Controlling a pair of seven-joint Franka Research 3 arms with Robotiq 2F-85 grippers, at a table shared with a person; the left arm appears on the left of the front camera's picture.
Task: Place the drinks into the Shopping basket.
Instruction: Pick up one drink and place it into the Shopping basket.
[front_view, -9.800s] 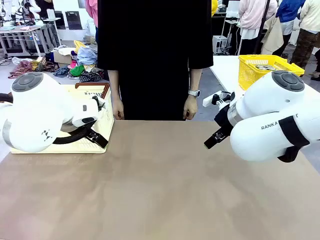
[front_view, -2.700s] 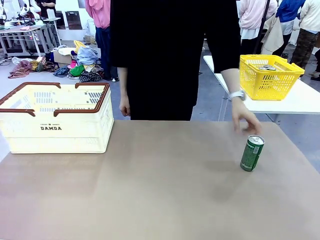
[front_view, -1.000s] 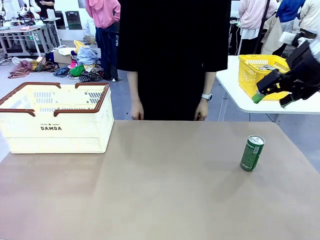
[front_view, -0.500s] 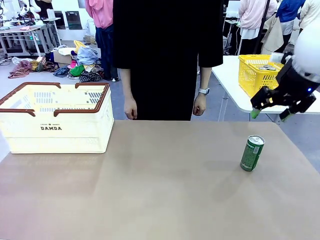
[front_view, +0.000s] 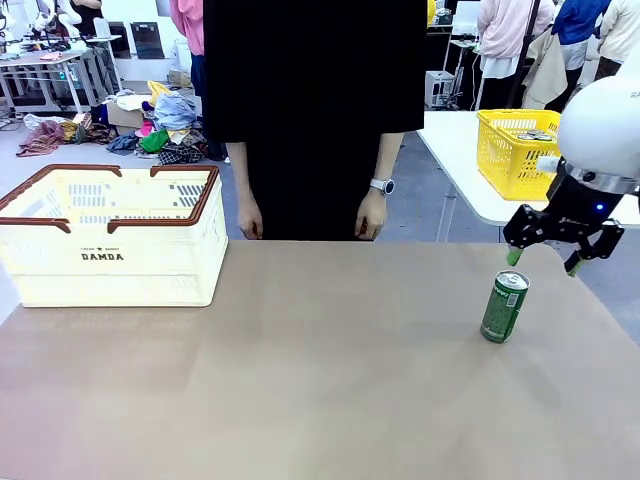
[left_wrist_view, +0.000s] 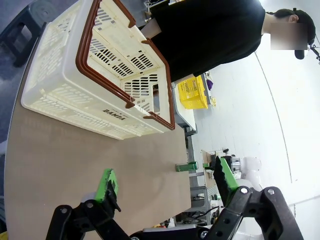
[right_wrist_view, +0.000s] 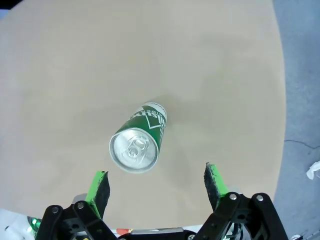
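Note:
A green drink can (front_view: 504, 306) with a silver top stands upright on the table's right side; from above it shows as the can (right_wrist_view: 137, 143). My right gripper (front_view: 543, 261) hangs open just above and slightly behind it, fingers pointing down; in its own view the gripper (right_wrist_view: 157, 185) has the can a little ahead of its green pads. The cream Shopping basket (front_view: 110, 235) with brown rim and "DAMDA" print sits at the table's left. My left gripper (left_wrist_view: 165, 182) is open with nothing between its fingers, looking across the table at the basket (left_wrist_view: 95, 85) and the far-off can (left_wrist_view: 186, 166).
A person in black stands at the table's far edge, hands (front_view: 366, 220) hanging at the sides. A yellow mesh basket (front_view: 520, 145) sits on a white side table behind the right arm. The brown tabletop (front_view: 320, 370) is bare in the middle.
My right arm has come down a little and moved toward the green can, its gripper staying open. The person has shifted slightly left.

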